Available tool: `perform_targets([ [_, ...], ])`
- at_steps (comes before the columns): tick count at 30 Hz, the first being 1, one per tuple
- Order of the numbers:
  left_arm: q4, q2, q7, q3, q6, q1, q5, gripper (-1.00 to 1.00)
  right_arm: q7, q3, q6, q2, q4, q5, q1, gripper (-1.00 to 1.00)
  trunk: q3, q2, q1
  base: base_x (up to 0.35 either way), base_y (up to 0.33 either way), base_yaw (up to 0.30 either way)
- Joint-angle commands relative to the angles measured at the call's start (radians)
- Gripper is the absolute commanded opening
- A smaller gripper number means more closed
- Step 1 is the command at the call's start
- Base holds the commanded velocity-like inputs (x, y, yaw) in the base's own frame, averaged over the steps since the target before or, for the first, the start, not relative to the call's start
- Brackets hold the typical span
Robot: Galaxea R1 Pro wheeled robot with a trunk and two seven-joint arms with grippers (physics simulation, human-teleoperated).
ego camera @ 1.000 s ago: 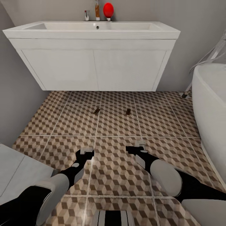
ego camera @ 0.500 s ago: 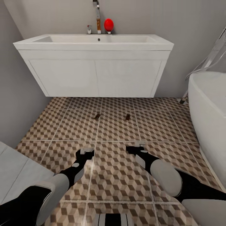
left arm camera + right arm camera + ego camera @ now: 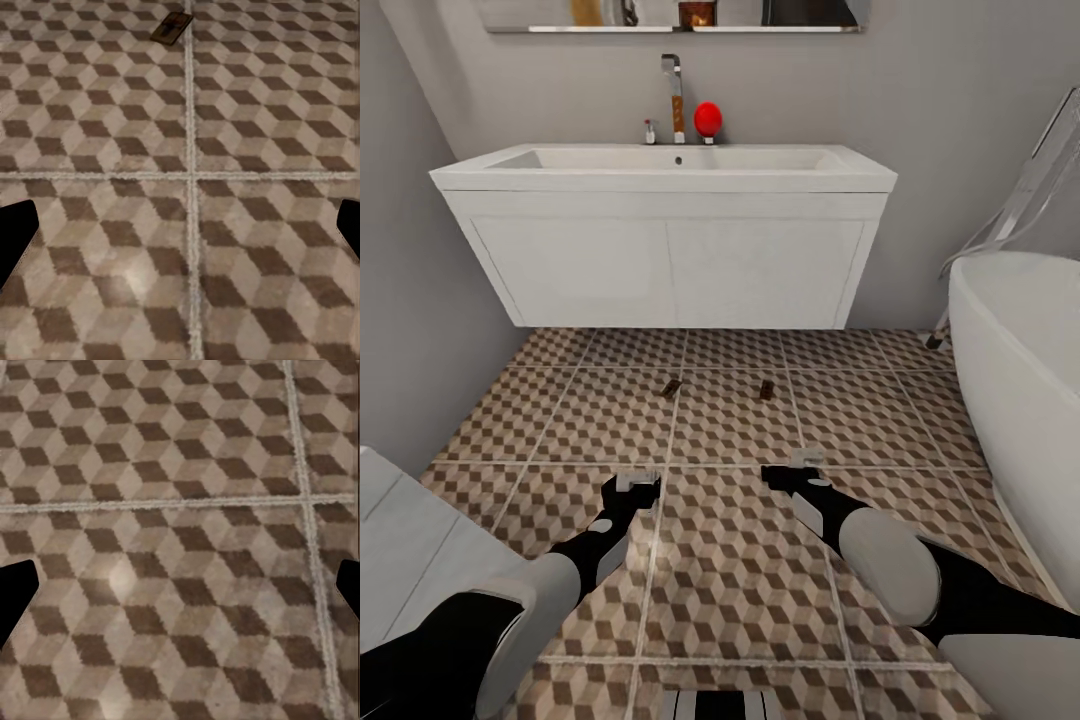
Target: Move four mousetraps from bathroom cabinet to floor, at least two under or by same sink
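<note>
Left gripper (image 3: 637,482): your fingers stand spread apart over bare tile, nothing between them; in the left wrist view only the dark fingertips (image 3: 15,240) show at the picture's two sides, the rest cut off.
Right gripper (image 3: 800,466): likewise spread and empty, held low over the tiles; its wrist view catches just two dark tips (image 3: 15,592).
Bathroom floor (image 3: 740,560): cube-pattern tiles with pale grout under both your hands.
Mousetraps: two lie flat on the floor ahead of you, well apart from either gripper. The left mousetrap (image 3: 671,387) sits on or just beside a grout line and shows again in the left wrist view (image 3: 171,28). The right mousetrap (image 3: 766,390) lies near it, on the next tile.
Hard to make out: both are tiny and blurred; they look to be just in front of the vanity's front edge rather than under it, though you can't be sure from here.
Bathroom sink (image 3: 670,250): white wall-hung vanity, faucet (image 3: 675,95) and a red round object (image 3: 707,118) on top.
Around: bathtub (image 3: 1020,400) to your right, cut by the frame; a white surface (image 3: 410,540) at your left, partly hidden by your arm.
</note>
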Motion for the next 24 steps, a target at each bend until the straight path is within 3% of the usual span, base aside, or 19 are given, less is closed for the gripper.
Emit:
perform_targets([
  [1, 0.001, 0.000, 0.003, -0.009, -0.003, -0.001, 0.010, 1.00, -0.008, -0.009, -0.005, 0.000, 0.003, 0.010, -0.001, 1.00, 0.003, 0.000, -0.001, 0.000, 0.000, 0.000],
  [24, -0.003, 0.001, 0.000, -0.009, -0.005, -0.001, 0.009, 1.00, -0.116, -0.008, -0.013, 0.001, 0.003, 0.017, -0.001, 1.00, 0.092, 0.005, -0.011, 0.000, 0.000, 0.000],
])
